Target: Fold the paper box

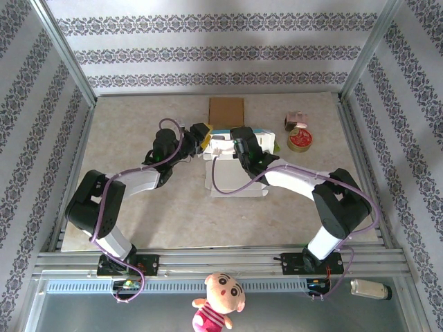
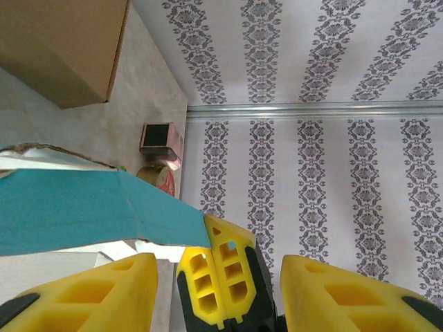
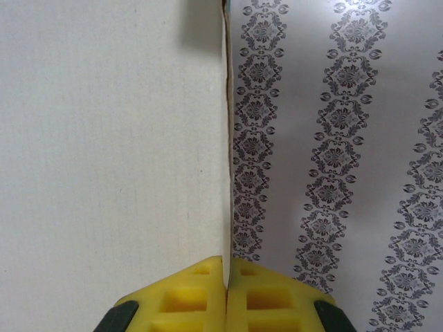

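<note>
right gripper (image 3: 226, 268) is pressed shut on a paper box (image 1: 239, 185) panel, edge-on, while the left gripper (image 2: 218, 266), fingers spread, sits just below its teal flap (image 2: 83, 207), apparently not touching it.

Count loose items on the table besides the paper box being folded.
3: brown cardboard box at the far edge, centre; small pink box at far right; round red item just in front of it. Others may be hidden.
</note>
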